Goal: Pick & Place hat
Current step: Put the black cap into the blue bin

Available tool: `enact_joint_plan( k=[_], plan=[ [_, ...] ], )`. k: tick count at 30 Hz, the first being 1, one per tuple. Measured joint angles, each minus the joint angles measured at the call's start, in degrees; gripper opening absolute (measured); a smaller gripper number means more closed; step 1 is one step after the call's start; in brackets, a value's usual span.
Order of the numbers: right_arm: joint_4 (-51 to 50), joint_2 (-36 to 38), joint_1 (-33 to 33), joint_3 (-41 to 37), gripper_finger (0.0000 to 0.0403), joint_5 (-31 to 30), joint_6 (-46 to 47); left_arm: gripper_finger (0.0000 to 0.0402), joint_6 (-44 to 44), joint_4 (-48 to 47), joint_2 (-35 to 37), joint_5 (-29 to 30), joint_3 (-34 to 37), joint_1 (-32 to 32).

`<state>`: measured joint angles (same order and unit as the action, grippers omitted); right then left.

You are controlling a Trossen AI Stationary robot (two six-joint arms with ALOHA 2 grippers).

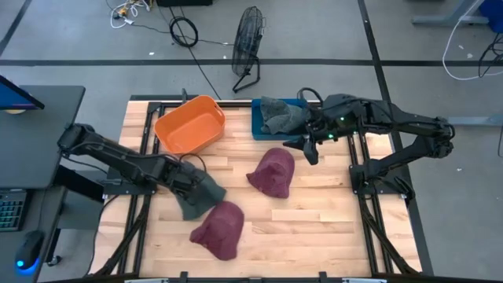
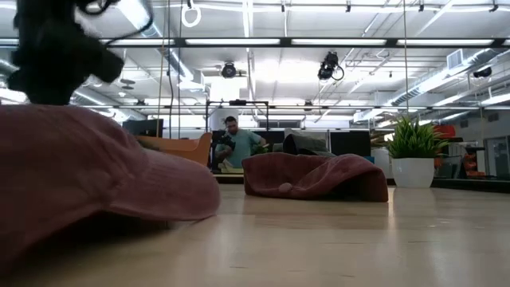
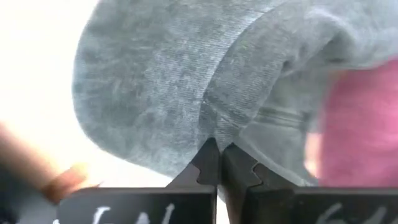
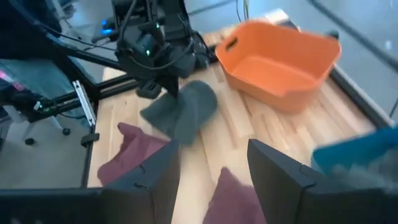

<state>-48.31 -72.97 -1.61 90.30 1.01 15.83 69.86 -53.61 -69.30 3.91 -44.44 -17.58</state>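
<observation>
we've got left gripper (image 1: 189,185) clamped on grey hat (image 1: 200,195) | right gripper (image 1: 308,147) wide, empty | orange bin (image 1: 190,124) ahead, empty | two maroon hats (image 1: 272,172) left

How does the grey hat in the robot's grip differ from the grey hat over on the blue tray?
The grey hat at the left gripper is pinched between shut fingers beside a maroon hat. The other grey hat lies crumpled on the blue tray, gripped by nothing; the right gripper hovers open nearby. Both are soft grey caps.

A floor fan (image 1: 248,43) and cables (image 1: 184,31) lie behind the table, perhaps unplugged.
</observation>
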Motion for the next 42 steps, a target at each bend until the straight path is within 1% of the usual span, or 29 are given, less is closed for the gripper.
enact_joint_plan(
  k=[2,4,8,11,14,16,18,20,25,29,33,38,42],
  plan=[
    [1.3,0.0,0.0,0.0,0.0189,1.4,-3.1,0.0005,-3.2,-1.7,0.0,1.4,-4.8,0.0],
    [3.0,0.0,0.0,0.0,0.0189,3.0,-5.7,0.0004,-6.1,-5.4,0.0,3.5,-10.6,0.0],
    [6.8,-1.7,0.0,0.0,0.0189,5.2,-6.8,0.0003,-11.8,-12.7,-0.2,10.5,-22.3,0.0],
    [11.0,-4.4,0.8,0.0,0.0189,5.5,-9.2,0.0003,-15.0,-15.6,-0.9,15.3,-30.0,0.3],
    [17.8,-7.6,2.2,0.0,0.0189,4.1,-11.9,0.0003,-18.4,-18.4,-2.3,16.8,-36.0,1.3],
    [21.6,-10.1,2.9,0.0,0.0189,4.0,-13.6,0.0002,-20.2,-19.4,-3.7,17.1,-38.8,2.2],
    [25.0,-12.7,3.6,0.0,0.0189,3.5,-15.1,0.0003,-21.1,-20.1,-5.4,17.1,-40.7,3.2],
    [27.0,-15.2,4.1,0.0,0.0189,1.6,-15.8,0.0003,-21.1,-19.7,-7.0,17.1,-42.0,4.2],
    [29.7,-20.5,4.5,0.0,0.0189,-1.4,-16.5,0.0003,-22.4,-19.6,-11.3,16.5,-42.4,6.0],
    [30.2,-23.7,4.5,0.0,0.0189,-1.7,-19.8,0.0003,-24.9,-15.4,-14.1,15.0,-42.4,7.2],
    [29.8,-25.7,4.5,0.0,0.0189,-2.0,-20.4,0.0004,-27.4,-12.3,-15.8,14.3,-42.4,7.9],
    [27.2,-26.4,4.4,0.0,0.0189,-2.2,-20.6,0.0004,-30.9,-5.5,-16.0,14.3,-42.4,8.2],
    [23.7,-26.5,4.4,0.0,0.0189,-5.3,-20.9,0.0004,-33.2,-1.6,-15.8,14.2,-42.4,8.1]
  ],
)
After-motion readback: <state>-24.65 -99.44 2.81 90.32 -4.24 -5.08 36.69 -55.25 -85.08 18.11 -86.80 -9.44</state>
